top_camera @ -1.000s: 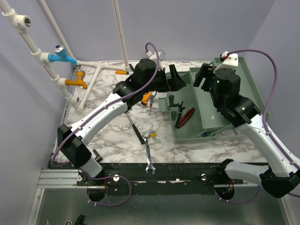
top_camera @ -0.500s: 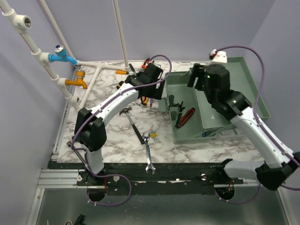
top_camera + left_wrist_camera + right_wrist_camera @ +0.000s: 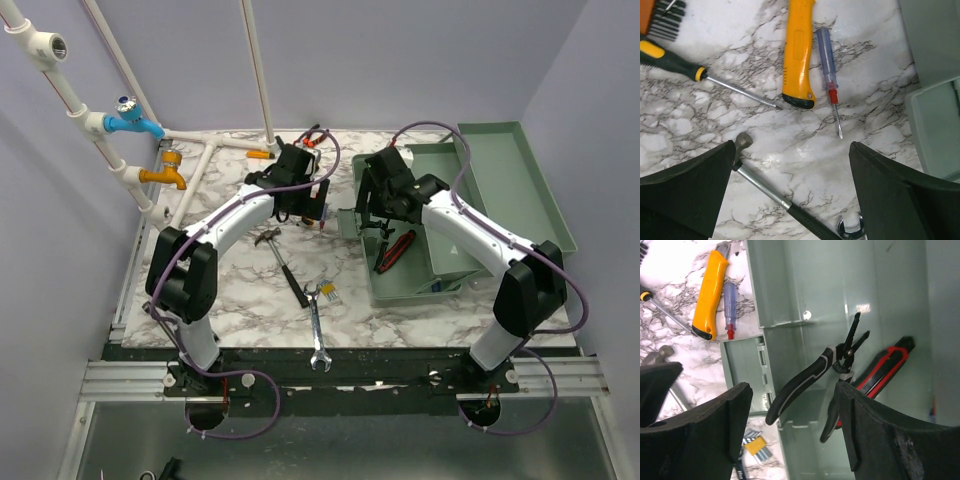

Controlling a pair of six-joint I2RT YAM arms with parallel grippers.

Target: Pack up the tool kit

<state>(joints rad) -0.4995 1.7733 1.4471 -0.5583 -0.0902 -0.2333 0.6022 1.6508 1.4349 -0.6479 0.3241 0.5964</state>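
Note:
The grey-green toolbox point(image 3: 455, 262) stands open at the right, its lid point(image 3: 520, 180) laid back. Black pliers point(image 3: 810, 377) and a red-and-black knife point(image 3: 885, 370) lie inside. My right gripper point(image 3: 792, 385) is open and empty, hovering over the pliers at the box's left end point(image 3: 372, 215). My left gripper point(image 3: 792, 145) is open and empty above the marble, left of the box point(image 3: 303, 205). Ahead of it lie a yellow utility knife point(image 3: 797, 55), a blue screwdriver point(image 3: 829, 80) and a black-and-yellow screwdriver point(image 3: 690, 70). A hammer point(image 3: 765, 185) lies under it.
A wrench point(image 3: 317, 335) and a hex key set point(image 3: 327, 293) lie near the front of the table point(image 3: 220, 300). Red-handled pliers point(image 3: 312, 135) lie at the back. White pipes with a blue tap point(image 3: 135, 120) and an orange tap point(image 3: 165, 177) stand at the left.
Both arms have come down. My left gripper moved left and low over the tools beside the box. My right gripper moved left from the lid to the box's left end.

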